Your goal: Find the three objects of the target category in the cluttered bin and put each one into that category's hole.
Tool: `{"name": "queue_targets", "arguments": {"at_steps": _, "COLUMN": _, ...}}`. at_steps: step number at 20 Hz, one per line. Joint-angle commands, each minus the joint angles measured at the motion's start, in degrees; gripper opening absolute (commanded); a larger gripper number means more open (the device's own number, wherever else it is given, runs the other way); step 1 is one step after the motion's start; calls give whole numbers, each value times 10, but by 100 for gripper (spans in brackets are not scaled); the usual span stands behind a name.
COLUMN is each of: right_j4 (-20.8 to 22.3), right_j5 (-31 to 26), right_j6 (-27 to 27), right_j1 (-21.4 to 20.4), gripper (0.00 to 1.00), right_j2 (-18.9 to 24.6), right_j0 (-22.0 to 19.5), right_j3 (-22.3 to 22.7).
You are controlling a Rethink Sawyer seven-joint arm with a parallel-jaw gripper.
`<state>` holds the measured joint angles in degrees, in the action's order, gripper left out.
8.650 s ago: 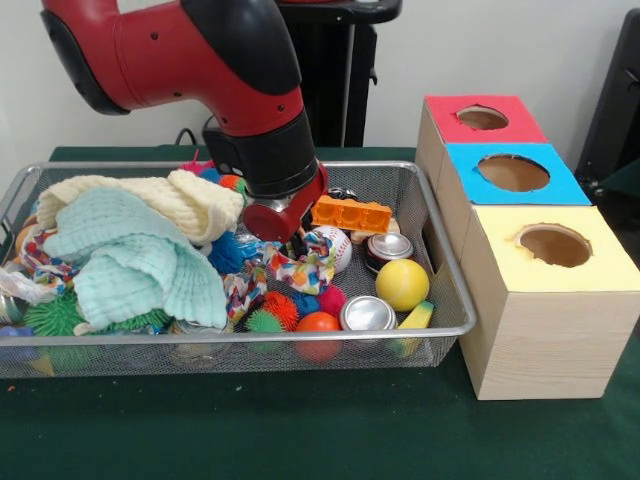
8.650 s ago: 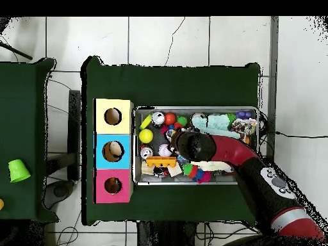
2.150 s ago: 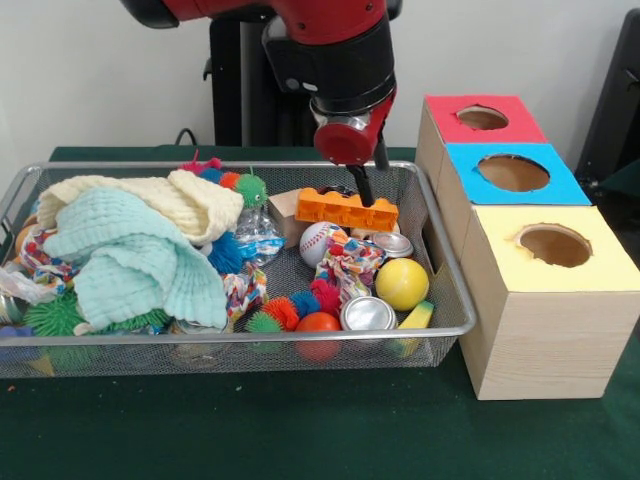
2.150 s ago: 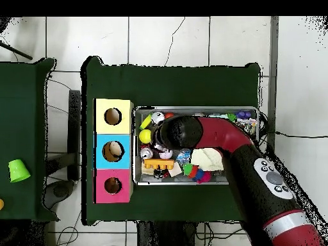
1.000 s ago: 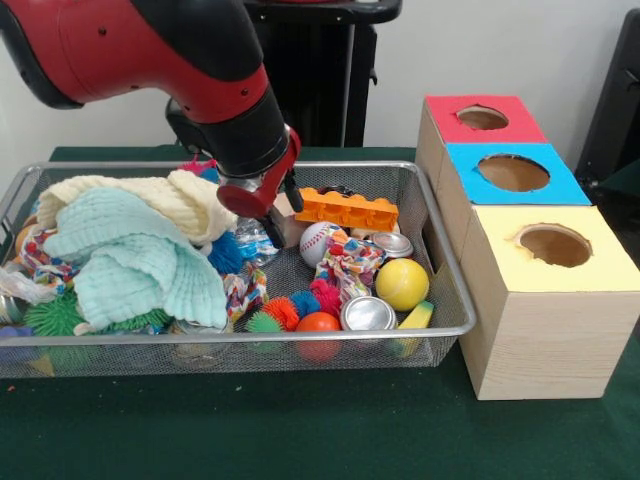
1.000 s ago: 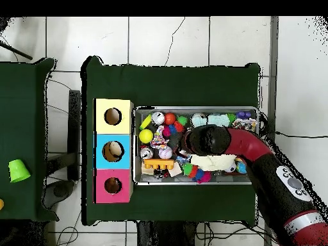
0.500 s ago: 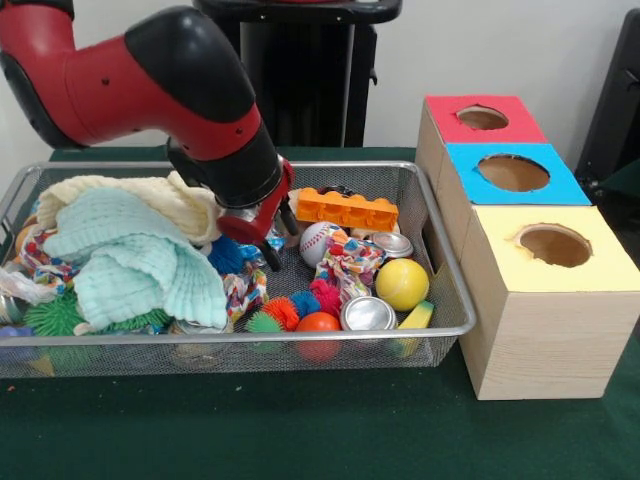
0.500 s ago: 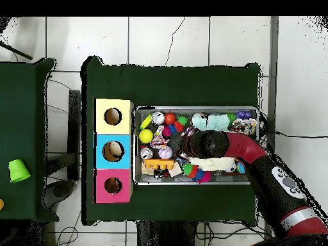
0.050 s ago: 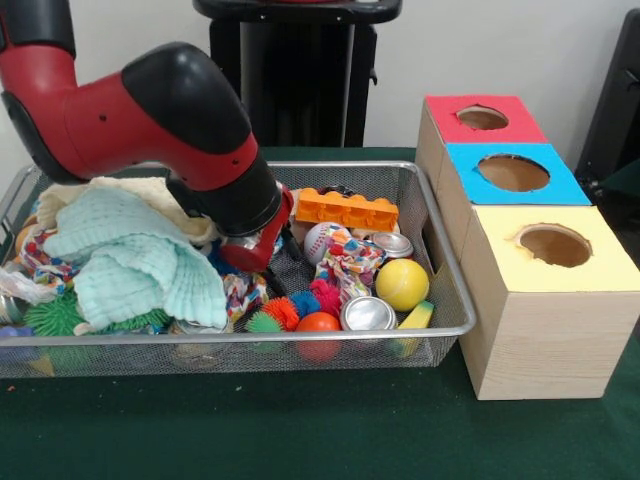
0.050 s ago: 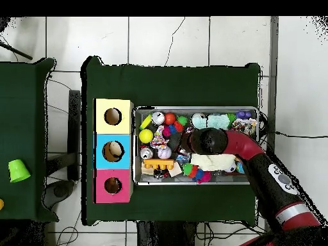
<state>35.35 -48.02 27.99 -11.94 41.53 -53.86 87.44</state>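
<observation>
- The wire-mesh bin point(image 9: 440, 262) sits on a green cloth-covered table point(image 9: 300, 430), its silver rim rounded at the corners.
- The arm point(image 9: 130, 100), glossy red and black, reaches down into the middle of the bin; its gripper point(image 9: 262, 258) is buried among the clutter, and whether its fingers are spread or closed cannot be told.
- At 9 o'clock of the gripper lies a crumpled mint-green muslin cloth point(image 9: 130, 255), with a cream knitted cloth point(image 9: 150, 190) behind it.
- At 2 o'clock of the gripper rests an orange studded plastic brick point(image 9: 345, 210), long and rectangular.
- A stitched white baseball point(image 9: 318, 240) lies just below the brick, touching a braided multicoloured rope toy point(image 9: 350, 262).
- A smooth yellow ball point(image 9: 402, 284) lies at 3 o'clock of the rope toy, near the bin's wall.
- A round silver can point(image 9: 367, 314), top up, stands at the front rim beside a smooth orange ball point(image 9: 318, 324).
- Spiky rubber balls point(image 9: 282, 312) in orange, blue and pink cluster at 5 o'clock of the gripper.
- Beside the bin stand three wooden boxes, each with a round hole: a yellow-topped box point(image 9: 550, 250), a blue-topped box point(image 9: 512, 172) and a red-topped box point(image 9: 482, 118).
</observation>
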Motion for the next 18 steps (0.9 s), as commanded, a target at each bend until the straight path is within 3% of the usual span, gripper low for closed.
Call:
{"name": "queue_targets", "arguments": {"at_steps": 1, "right_j4": 18, "right_j5": -85, "right_j6": -230, "right_j1": 40, "gripper": 100, "right_j2": 40, "right_j0": -16, "right_j3": -112}}
{"name": "queue_targets", "arguments": {"at_steps": 4, "right_j4": 12, "right_j5": -116, "right_j6": -245, "right_j1": 47, "gripper": 100, "right_j2": 41, "right_j0": -11, "right_j3": -142}}
{"name": "queue_targets", "arguments": {"at_steps": 10, "right_j4": -2, "right_j5": -119, "right_j6": -196, "right_j1": 39, "gripper": 100, "right_j2": 42, "right_j0": 7, "right_j3": -149}}
{"name": "queue_targets", "arguments": {"at_steps": 18, "right_j4": -23, "right_j5": -207, "right_j6": -171, "right_j1": 11, "gripper": 100, "right_j2": 41, "right_j0": 55, "right_j3": -204}}
